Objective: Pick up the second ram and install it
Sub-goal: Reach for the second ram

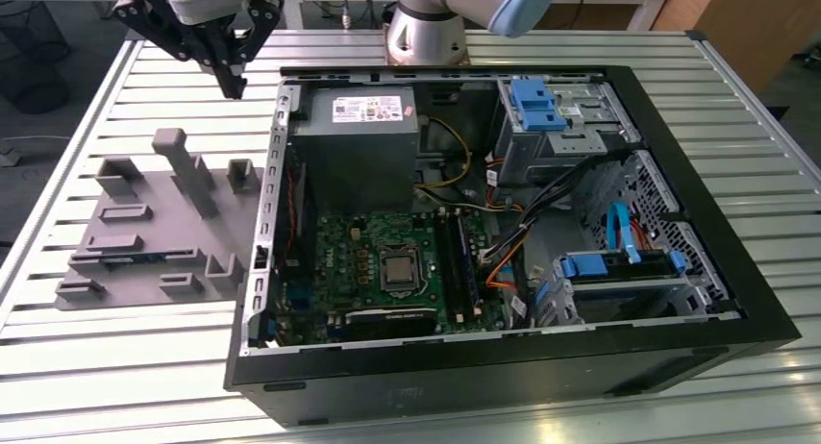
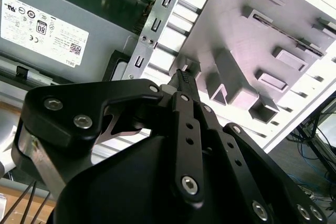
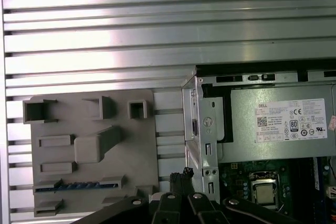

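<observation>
End effector (image 1: 233,82) fingers are closed together, and we see nothing held between them. It hangs above the slatted surface (image 1: 154,386), near a corner of the open computer case (image 1: 513,367). We find the second ram (image 3: 79,185) seated in a slot of the grey fixture (image 3: 131,145), toward the fixture end farther from the end effector and well apart from it.
</observation>
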{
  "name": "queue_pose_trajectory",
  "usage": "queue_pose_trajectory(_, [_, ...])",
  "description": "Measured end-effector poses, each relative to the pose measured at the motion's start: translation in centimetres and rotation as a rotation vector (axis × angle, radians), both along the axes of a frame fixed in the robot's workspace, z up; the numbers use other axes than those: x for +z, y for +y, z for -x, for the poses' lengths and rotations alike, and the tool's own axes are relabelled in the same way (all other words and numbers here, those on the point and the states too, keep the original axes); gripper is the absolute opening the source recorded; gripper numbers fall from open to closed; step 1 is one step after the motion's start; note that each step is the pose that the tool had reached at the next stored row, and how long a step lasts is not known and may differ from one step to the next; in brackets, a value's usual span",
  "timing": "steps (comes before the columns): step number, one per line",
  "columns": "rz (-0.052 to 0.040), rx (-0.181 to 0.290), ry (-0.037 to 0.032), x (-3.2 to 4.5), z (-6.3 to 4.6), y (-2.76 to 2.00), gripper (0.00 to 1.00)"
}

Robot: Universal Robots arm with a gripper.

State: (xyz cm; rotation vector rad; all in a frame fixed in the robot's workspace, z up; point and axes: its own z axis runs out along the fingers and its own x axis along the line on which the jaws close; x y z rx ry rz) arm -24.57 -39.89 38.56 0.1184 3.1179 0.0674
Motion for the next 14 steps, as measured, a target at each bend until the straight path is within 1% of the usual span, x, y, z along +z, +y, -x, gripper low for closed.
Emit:
queue_pose_trajectory(9, [0.0000, 0.000, 0.0000, -0.02, 0.5, 0.00, 0.11])
queue_pose_trajectory(14, [0.0000, 0.000, 0.0000, -0.06, 1.2, 0.00, 0.11])
